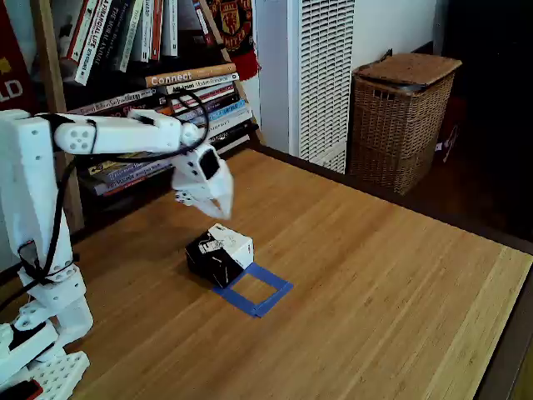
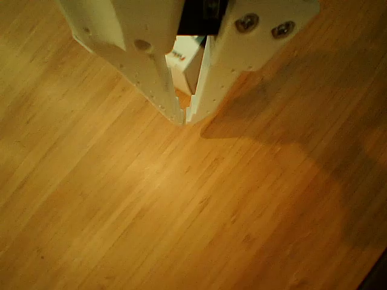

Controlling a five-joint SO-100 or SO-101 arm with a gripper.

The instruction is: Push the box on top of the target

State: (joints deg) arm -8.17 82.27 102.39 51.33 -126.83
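Observation:
The box (image 1: 220,253), black with a white printed top, rests on the wooden table (image 1: 383,275), touching the far-left side of the target (image 1: 255,288), a hollow square of blue tape. My white gripper (image 1: 218,211) hangs just above the table behind the box, fingers pointing down. In the other view the gripper (image 2: 185,119) is shut, its two tips meeting with nothing held, and a sliver of the box (image 2: 184,57) shows behind the fingers. Bare wood lies below the tips.
A wicker basket (image 1: 402,117) stands off the table at the back right. Stacked books (image 1: 179,96) fill a shelf behind the arm. The arm's white base (image 1: 37,333) occupies the left edge. Open wood spreads right of the target.

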